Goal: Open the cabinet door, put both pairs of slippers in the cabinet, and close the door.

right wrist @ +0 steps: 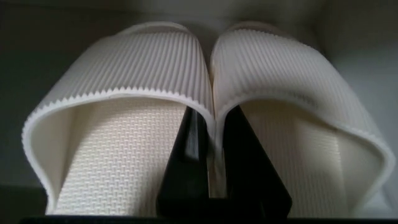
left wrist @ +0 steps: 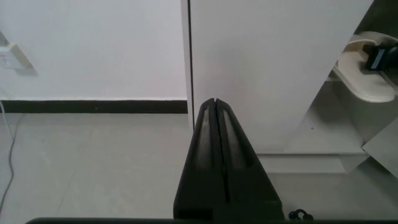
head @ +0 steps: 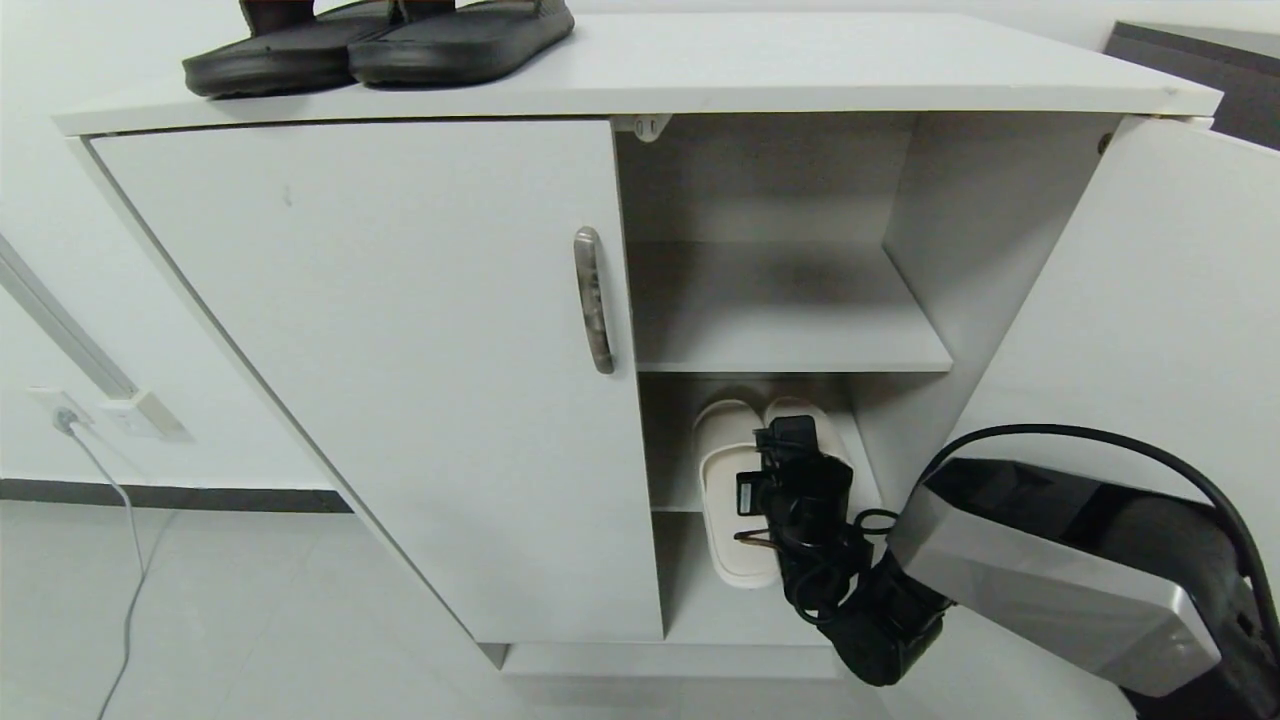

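A pair of white slippers [head: 728, 480] [right wrist: 149, 93] is held partway onto the lower shelf of the white cabinet [head: 800, 80], toes toward the back. My right gripper [head: 790, 450] [right wrist: 211, 155] reaches into them, its fingers shut on the two touching inner strap edges. The left wrist view also catches a white slipper [left wrist: 367, 84] with that gripper on it. A pair of black slippers [head: 380, 45] sits on the cabinet top at the left. My left gripper [left wrist: 215, 124] is shut and empty, low in front of the closed left door [head: 400, 350].
The right door [head: 1150, 300] stands swung open to the right. The left door has a metal handle [head: 593, 300]. The middle shelf [head: 780, 330] is bare. A wall socket with a cable [head: 65, 420] is at the left, above grey floor.
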`<state>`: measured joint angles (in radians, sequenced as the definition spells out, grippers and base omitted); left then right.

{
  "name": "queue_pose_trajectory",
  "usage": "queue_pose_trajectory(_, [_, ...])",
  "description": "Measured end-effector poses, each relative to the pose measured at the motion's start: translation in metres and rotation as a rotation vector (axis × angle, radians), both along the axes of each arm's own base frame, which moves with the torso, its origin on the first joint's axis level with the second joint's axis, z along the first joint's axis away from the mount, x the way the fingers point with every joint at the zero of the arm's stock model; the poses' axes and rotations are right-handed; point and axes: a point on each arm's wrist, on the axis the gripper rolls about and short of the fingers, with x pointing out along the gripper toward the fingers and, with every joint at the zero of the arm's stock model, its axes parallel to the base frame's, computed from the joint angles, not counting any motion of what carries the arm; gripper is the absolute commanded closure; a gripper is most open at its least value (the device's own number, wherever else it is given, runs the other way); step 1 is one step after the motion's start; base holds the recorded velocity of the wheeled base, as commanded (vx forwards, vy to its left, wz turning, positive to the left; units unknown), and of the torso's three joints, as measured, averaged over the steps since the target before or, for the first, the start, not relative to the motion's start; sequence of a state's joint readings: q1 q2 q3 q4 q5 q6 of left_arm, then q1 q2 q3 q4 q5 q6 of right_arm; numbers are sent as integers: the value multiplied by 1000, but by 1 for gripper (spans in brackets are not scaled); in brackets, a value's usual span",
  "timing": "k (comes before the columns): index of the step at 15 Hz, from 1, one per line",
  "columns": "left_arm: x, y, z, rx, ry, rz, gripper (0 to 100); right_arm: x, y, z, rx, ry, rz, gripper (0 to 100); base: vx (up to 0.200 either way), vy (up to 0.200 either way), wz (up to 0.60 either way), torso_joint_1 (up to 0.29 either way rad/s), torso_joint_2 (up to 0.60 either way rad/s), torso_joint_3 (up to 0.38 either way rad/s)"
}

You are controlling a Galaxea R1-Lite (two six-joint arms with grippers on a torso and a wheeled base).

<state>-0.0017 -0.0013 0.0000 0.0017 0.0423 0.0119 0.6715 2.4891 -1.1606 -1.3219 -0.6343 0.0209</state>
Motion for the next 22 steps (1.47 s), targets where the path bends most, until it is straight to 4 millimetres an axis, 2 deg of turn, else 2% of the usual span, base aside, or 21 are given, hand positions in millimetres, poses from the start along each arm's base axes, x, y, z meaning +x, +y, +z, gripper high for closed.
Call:
queue_pose_trajectory(7, [0, 0, 0, 0, 0, 0, 100, 53, 13, 18, 12, -15, -50, 100, 0, 0, 0, 0, 0, 0])
queue_pose_trajectory(11, [0, 0, 0, 0, 0, 0, 100, 72, 11, 17, 7, -13, -100, 100, 0, 0, 0, 0, 0, 0])
queue_pose_trajectory(15, [0, 0, 0, 0, 0, 0, 100, 82, 9, 14, 4, -10, -116, 100, 0, 0, 0, 0, 0, 0])
queue_pose_trajectory(16, [0, 0, 0, 0, 0, 0, 100, 84, 9, 14, 4, -10, -118, 0, 0, 0, 0, 0, 0, 0])
queue_pose_trajectory(22, [0, 0, 0, 2, 0, 0, 100, 80, 8, 7, -17, 16, -118, 0, 0, 0, 0, 0, 0, 0])
